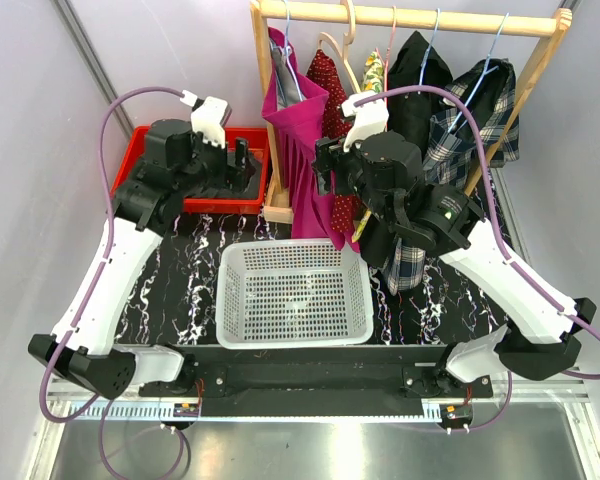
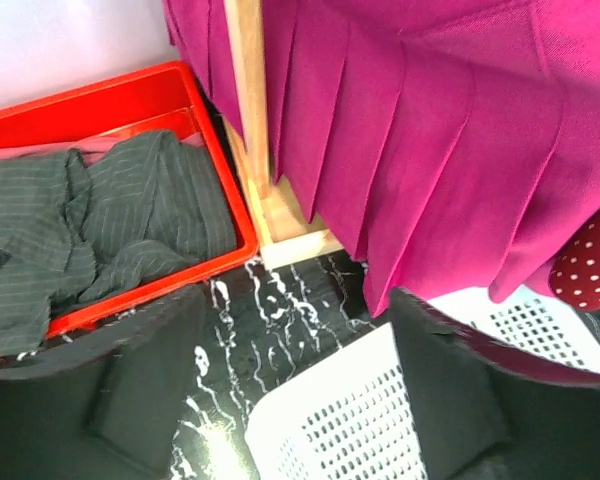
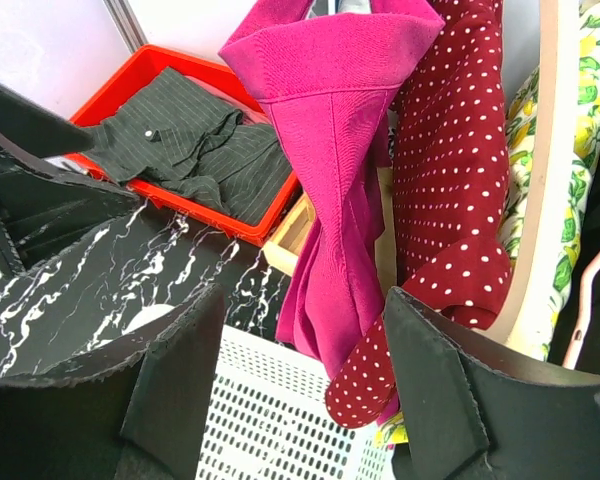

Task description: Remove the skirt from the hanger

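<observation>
Skirt (image 1: 302, 165) of magenta cloth hangs from a pale wire hanger (image 1: 286, 38) at the left end of the wooden rack (image 1: 410, 18), which stands along the far edge of the bench. Its waistband is a smooth, plain strip that sags open at the top in the right wrist view. Below it the fabric falls in sharp knife pleats down to a hem just above the far rim of the white basket (image 1: 230, 300). The cloth is matte and unpatterned, and it partly wraps the rack's left upright. Just to its right, touching it, hangs a dark red garment with white dots (image 3: 460, 180). A lemon-print piece (image 3: 592, 110) and a plaid one (image 1: 480, 110) hang further along the rail.

The left gripper (image 2: 298, 297) hovers high near the skirt's left side, over the black marbled table (image 1: 195, 280), its fingers spread apart with nothing between them. The right gripper (image 3: 305, 295) faces the skirt's right edge from the front, its fingers likewise parted and empty. At the far left corner sits a red bin (image 2: 130, 95) holding a crumpled dark pinstriped garment (image 2: 100, 220)
</observation>
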Controlling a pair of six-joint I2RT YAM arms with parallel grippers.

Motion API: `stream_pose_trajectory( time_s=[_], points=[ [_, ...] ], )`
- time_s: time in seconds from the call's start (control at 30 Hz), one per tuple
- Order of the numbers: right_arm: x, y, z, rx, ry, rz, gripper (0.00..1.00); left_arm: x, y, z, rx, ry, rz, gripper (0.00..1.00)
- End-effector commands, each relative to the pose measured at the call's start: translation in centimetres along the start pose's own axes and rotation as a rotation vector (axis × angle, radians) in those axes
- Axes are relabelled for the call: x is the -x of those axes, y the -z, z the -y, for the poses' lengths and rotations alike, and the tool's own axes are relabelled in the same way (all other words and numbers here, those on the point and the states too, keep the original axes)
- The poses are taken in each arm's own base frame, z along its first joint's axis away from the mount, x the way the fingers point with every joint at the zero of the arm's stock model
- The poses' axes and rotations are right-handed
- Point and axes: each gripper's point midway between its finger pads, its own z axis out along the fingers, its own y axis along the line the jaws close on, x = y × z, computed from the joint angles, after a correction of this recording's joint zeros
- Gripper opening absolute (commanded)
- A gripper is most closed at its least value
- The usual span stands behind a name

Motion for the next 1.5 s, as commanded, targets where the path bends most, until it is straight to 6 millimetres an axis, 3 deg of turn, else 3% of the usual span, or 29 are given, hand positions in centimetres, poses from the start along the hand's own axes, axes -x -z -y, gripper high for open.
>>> stream_pose_trajectory(
  time_s=[0.0, 0.03, 0.07, 0.1, 0.13, 0.17, 0.2, 0.23, 0.27, 0.3, 0.33, 0.4, 0.43, 0.5, 0.53, 0.67, 0.87, 0.93, 0.97, 1.0, 1.07, 1.13, 1.33, 1.4, 1.47],
  points=[
    [1.3, 1.1, 0.3, -0.001, -0.037, 0.041, 0.73, 4.9, -0.3, 1.7, -0.092, -0.022, 0.145, 0.86],
    [1.5, 1.3, 0.4, 0.004, -0.041, 0.045, 0.73, 6.7, 0.3, 2.3, -0.125, -0.035, 0.187, 0.84],
    [1.6, 1.4, 0.3, 0.008, -0.046, 0.047, 0.73, 6.9, -0.7, 2.9, -0.166, -0.033, 0.178, 0.81],
    [1.6, 1.4, 0.3, 0.01, -0.049, 0.049, 0.73, 9.3, 0.0, 3.4, -0.185, -0.022, 0.233, 0.74],
    [1.9, 1.8, 0.4, 0.013, -0.058, 0.057, 0.73, 10.3, -0.2, 4.0, -0.199, -0.02, 0.25, 0.71],
    [1.7, 1.9, 0.4, 0.014, -0.061, 0.054, 0.73, 10.7, -1.9, 3.6, -0.159, -0.009, 0.243, 0.7],
    [1.9, 2.3, 0.7, 0.013, -0.069, 0.064, 0.73, 13.1, -1.1, 4.3, -0.157, -0.01, 0.298, 0.69],
    [1.7, 2.4, 0.8, 0.01, -0.069, 0.062, 0.73, 13.4, -3.0, 3.4, -0.099, 0.013, 0.287, 0.7],
    [1.7, 2.6, 0.8, 0.009, -0.069, 0.065, 0.73, 13.9, -3.4, 3.4, -0.086, 0.03, 0.289, 0.73],
    [1.8, 3.0, 1.2, 0.003, -0.071, 0.075, 0.74, 16.2, -2.6, 3.8, -0.081, 0.057, 0.341, 0.73],
    [1.2, 2.9, 1.2, 0.001, -0.061, 0.066, 0.74, 16.1, -4.4, 3.3, -0.044, 0.087, 0.329, 0.71],
    [1.4, 3.2, 1.4, 0.003, -0.058, 0.086, 0.74, 17.9, -4.5, 4.1, -0.055, 0.128, 0.372, 0.69],
    [1.1, 3.0, 1.4, 0.002, -0.059, 0.089, 0.74, 17.6, -6.1, 3.7, -0.015, 0.142, 0.361, 0.69],
    [1.1, 3.3, 1.3, 0.013, -0.058, 0.099, 0.74, 19.0, -6.2, 4.5, -0.018, 0.149, 0.402, 0.69],
    [0.8, 3.1, 1.1, 0.022, -0.056, 0.098, 0.74, 18.7, -7.5, 4.4, -0.005, 0.153, 0.393, 0.68],
    [0.3, 3.0, 1.1, 0.025, -0.046, 0.1, 0.74, 19.5, -8.5, 4.7, 0.013, 0.179, 0.43, 0.67],
    [-0.2, 3.2, 1.2, 0.037, -0.041, 0.109, 0.74, 17.6, -11.4, 4.4, 0.049, 0.229, 0.389, 0.64],
    [-0.3, 3.3, 1.2, 0.038, -0.039, 0.106, 0.74, 17.3, -12.1, 4.3, 0.055, 0.236, 0.381, 0.59],
    [-0.3, 3.4, 1.2, 0.04, -0.041, 0.107, 0.75, 17.1, -12.3, 4.2, 0.059, 0.237, 0.377, 0.53],
    [-0.6, 3.3, 1.2, 0.04, -0.037, 0.102, 0.74, 17.2, -12.2, 4.3, 0.058, 0.242, 0.379, 0.4],
    [-0.7, 3.4, 1.3, 0.04, -0.04, 0.102, 0.75, 17.0, -12.3, 4.3, 0.054, 0.244, 0.372, 0.3],
    [-0.9, 3.4, 1.3, 0.041, -0.04, 0.103, 0.75, 16.8, -12.3, 4.4, 0.049, 0.241, 0.366, 0.23],
    [-1.1, 3.7, 1.6, 0.04, -0.049, 0.114, 0.74, 16.6, -11.6, 4.1, 0.063, 0.219, 0.362, 0.14],
    [-1.1, 3.8, 1.6, 0.039, -0.053, 0.117, 0.74, 16.7, -11.2, 3.7, 0.081, 0.204, 0.369, 0.01],
    [-1.2, 3.8, 1.6, 0.038, -0.05, 0.114, 0.74, 17.0, -10.5, 3.1, 0.112, 0.198, 0.38, 0.0]
  ],
)
